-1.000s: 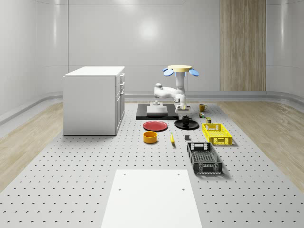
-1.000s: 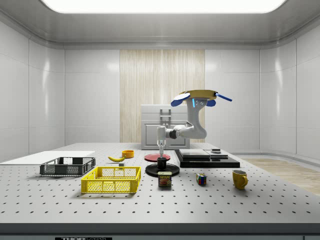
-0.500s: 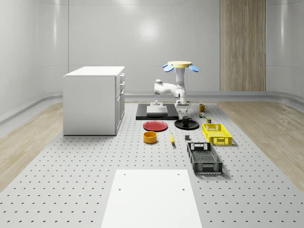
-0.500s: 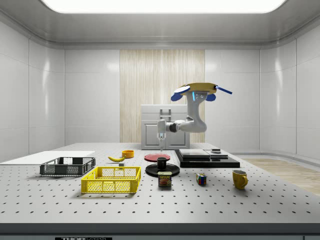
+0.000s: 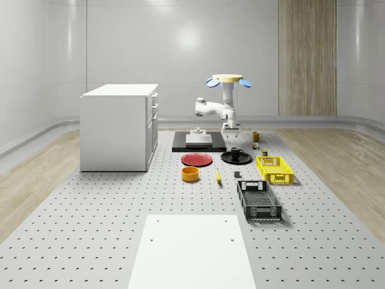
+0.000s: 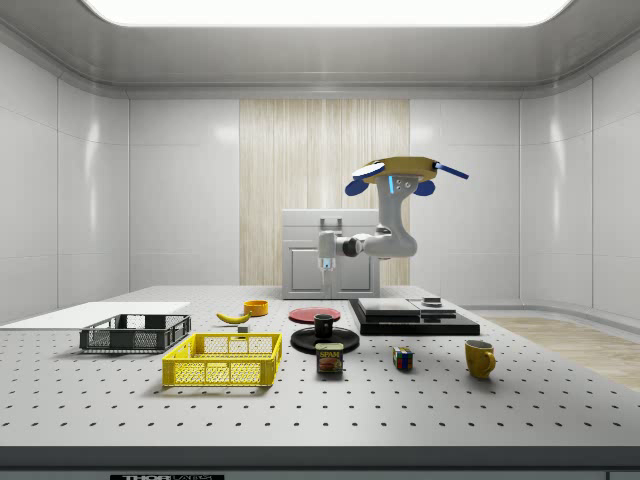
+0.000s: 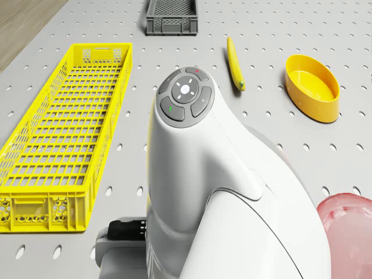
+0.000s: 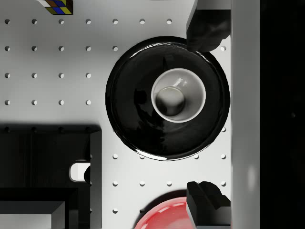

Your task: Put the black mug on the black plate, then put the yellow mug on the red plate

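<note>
Your drone (image 6: pixel 405 170) hovers over the table (image 5: pixel 90 229), just behind the black plate (image 5: pixel 236 158). The black mug (image 6: pixel 324 324) sits upright on that plate already — right under your gripper (image 6: pixel 328 266), which hangs well above it. The yellow mug (image 6: pixel 480 357) waits off toward the side view's right, far from the red plate (image 5: pixel 197 159). Your fingers (image 8: pixel 205 28) are spread wide and hold nothing.

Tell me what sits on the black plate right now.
The black mug stands upright on the black plate, near its middle, its pale inside empty. The open pincer hangs above it, apart from it. The plate under the mug's base is covered.
</note>
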Robot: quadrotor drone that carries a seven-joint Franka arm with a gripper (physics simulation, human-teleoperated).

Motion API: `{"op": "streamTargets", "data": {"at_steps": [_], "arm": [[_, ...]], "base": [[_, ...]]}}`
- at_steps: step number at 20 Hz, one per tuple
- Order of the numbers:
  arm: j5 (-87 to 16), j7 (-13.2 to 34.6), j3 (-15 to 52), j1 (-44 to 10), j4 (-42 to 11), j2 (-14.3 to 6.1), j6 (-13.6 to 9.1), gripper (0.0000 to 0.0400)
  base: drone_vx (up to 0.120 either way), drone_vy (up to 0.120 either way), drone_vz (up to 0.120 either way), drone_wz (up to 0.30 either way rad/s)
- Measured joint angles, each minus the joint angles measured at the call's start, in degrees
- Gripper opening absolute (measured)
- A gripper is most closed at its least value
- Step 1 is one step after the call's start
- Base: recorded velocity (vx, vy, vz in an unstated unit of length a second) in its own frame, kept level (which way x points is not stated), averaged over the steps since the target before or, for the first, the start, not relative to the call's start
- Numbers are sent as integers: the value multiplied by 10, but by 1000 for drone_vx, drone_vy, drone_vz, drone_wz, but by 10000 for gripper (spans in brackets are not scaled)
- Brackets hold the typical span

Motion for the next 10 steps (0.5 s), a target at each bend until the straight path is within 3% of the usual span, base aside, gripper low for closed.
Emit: {"op": "streamTargets", "data": {"at_steps": [6, 10], "arm": [[-1, 0, 0, 0, 0, 2, -2, 400], [-1, 0, 0, 0, 0, 3, -3, 400]], "base": [[-120, 7, 0, 0], [-120, 120, 0, 0]]}}
